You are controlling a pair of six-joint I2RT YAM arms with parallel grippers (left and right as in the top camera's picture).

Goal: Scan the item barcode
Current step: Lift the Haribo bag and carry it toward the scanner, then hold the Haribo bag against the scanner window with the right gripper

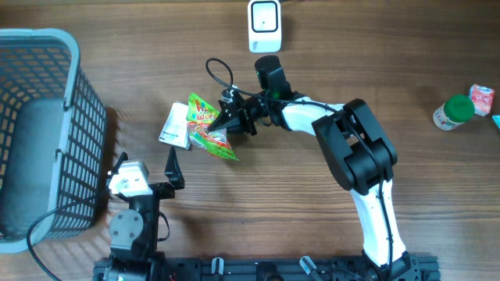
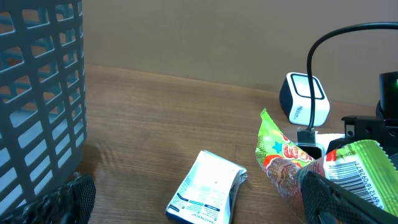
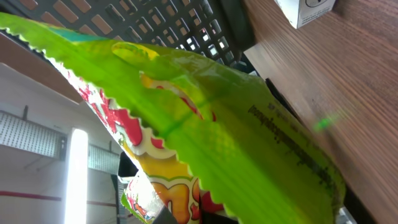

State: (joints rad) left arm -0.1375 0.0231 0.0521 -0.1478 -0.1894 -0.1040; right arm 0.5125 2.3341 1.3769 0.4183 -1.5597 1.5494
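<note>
Overhead, table read as a clock face.

- Right gripper (image 1: 223,119) sat just 9 o'clock of centre, jaws pressed together on the green snack packet (image 1: 209,125). It pinched one edge, so the packet hung free off the wood with its printed faces exposed for presenting.
- Scanner (image 1: 264,26) stood at 12 o'clock, well apart from the packet.
- From the left wrist, the barcode (image 2: 351,174) faced toward 6 o'clock, the same way as the scanner's window. My read: the code pointed away from the reader, so the wrist had to roll before any read.
- Right wrist showed a green speck of light (image 3: 322,123) on the bare wood, not on the packet.
- Left gripper (image 1: 148,168) rested at 9 o'clock, fingers spread wide, holding nothing, parked clear of the right arm's swing.
- White pouch (image 1: 176,125) lay flat just beside the packet, on its 9 o'clock side. Basket (image 1: 74,78) stood at 9 o'clock, bottle (image 1: 453,111) at 3.
- Risk: a thin edge grip could slip in a fast roll.
</note>
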